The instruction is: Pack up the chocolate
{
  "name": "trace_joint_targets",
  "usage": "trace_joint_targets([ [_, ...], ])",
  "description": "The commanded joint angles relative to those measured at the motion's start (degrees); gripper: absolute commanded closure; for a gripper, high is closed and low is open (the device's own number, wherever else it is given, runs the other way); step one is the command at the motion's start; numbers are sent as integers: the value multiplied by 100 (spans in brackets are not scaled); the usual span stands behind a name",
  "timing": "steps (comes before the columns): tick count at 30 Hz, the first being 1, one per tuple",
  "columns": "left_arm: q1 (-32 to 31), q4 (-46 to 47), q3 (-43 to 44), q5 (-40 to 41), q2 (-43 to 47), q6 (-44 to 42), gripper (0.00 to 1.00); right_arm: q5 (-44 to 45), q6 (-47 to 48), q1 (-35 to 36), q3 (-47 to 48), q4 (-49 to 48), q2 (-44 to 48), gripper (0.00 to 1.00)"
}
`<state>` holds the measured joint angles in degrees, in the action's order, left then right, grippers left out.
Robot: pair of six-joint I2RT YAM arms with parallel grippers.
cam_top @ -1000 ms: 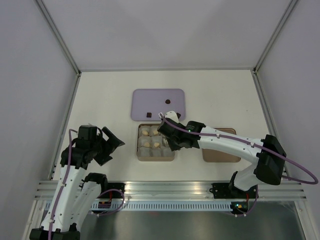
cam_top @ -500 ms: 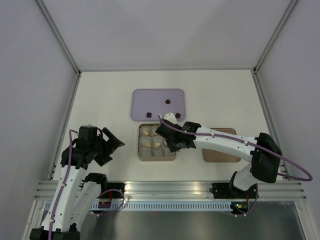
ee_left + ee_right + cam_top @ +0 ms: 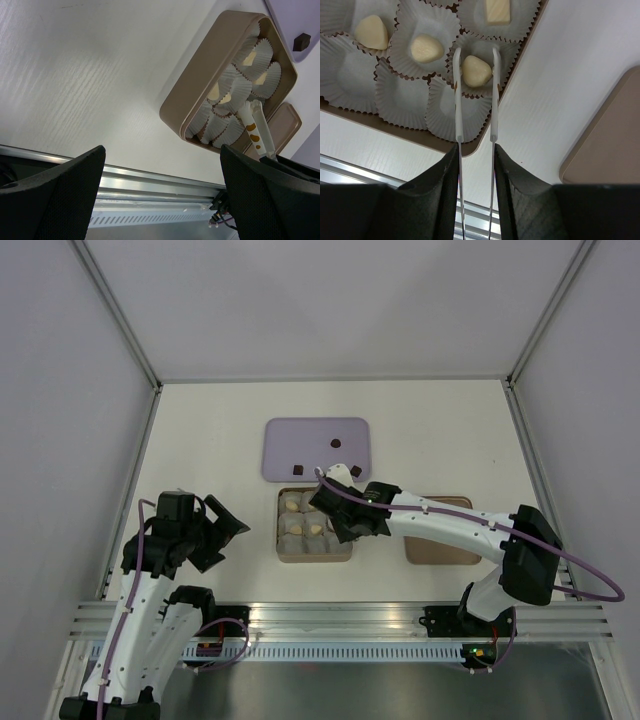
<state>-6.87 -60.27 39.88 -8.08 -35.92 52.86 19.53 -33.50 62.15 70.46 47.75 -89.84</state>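
My right gripper (image 3: 476,147) is shut on the white tongs (image 3: 456,100). The tong tips stand on either side of a cream chocolate (image 3: 476,71), over a paper cup at the right side of the tan box (image 3: 420,137). I cannot tell whether the piece rests in the cup. Five more cream pieces (image 3: 426,48) lie in other cups. In the top view the right gripper (image 3: 345,520) is at the box's right edge (image 3: 281,540). Dark brown squares (image 3: 336,443) lie on the lavender tray (image 3: 316,430). My left gripper (image 3: 225,530) is open and empty, left of the box.
The tan lid (image 3: 440,532) lies right of the box. In the left wrist view the box (image 3: 172,110) with its white cups is at the upper right, with the tongs (image 3: 254,127) reaching in. An aluminium rail (image 3: 330,615) runs along the near edge.
My right arm has shifted slightly left and away, bringing the tongs slightly lower over the box. The left arm has not moved.
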Motion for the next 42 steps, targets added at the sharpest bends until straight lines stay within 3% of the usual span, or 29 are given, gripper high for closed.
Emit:
trace_joint_targets([
  [1,-16,33,55,-89,59,22,0,200,-122,34,302,59,28,63],
  [8,-16,7,108,-71,59,14,0,227,-140,43,355,94,19,60],
  [13,-16,-2,108,-71,59,-4,0,288,-113,43,486,164,37,66],
  [22,-16,24,108,-115,-46,22,0,253,-324,43,1444,657,485,68],
  [27,-16,77,169,-168,-195,31,0,402,53,-27,2102,797,355,66],
  [34,-16,130,415,-212,-573,-13,0,8,370,-791,3131,903,-253,67],
  [42,-25,165,547,-282,-820,-109,0,-274,887,-1846,3184,904,-787,66],
])
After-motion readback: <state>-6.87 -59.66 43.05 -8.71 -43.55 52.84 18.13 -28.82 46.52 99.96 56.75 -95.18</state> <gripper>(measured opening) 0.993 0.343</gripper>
